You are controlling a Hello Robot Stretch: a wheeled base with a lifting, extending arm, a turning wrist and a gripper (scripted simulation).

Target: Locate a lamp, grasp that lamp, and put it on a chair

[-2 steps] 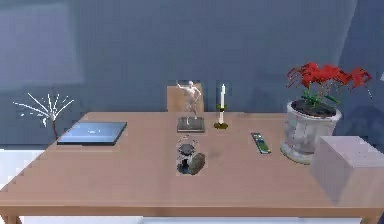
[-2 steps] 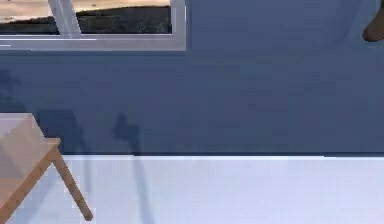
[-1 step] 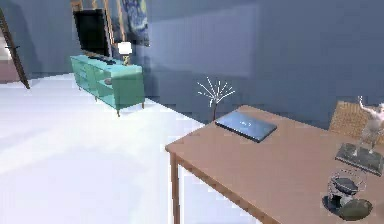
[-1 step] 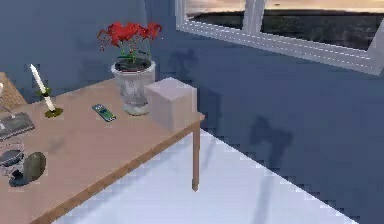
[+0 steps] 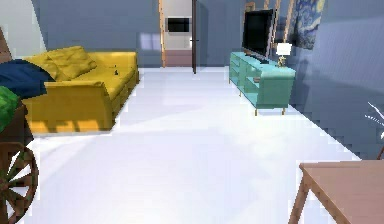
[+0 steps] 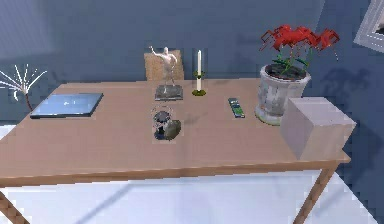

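Observation:
A small lamp (image 5: 284,49) with a pale shade stands on the teal TV stand (image 5: 268,82) by the wall at the forward view's right, beside a dark flat TV (image 5: 259,33). In the arm side view a wooden chair (image 6: 161,66) shows its back behind the far edge of a long wooden table (image 6: 120,140).
The table carries a laptop (image 6: 67,104), a candle (image 6: 199,72), a statuette (image 6: 168,92), a remote (image 6: 236,107), a small dark object (image 6: 166,126), a vase of red flowers (image 6: 282,80) and a grey box (image 6: 318,128). A yellow sofa (image 5: 85,88) lines the forward view's left; open pale floor (image 5: 190,140) runs to a doorway (image 5: 178,35).

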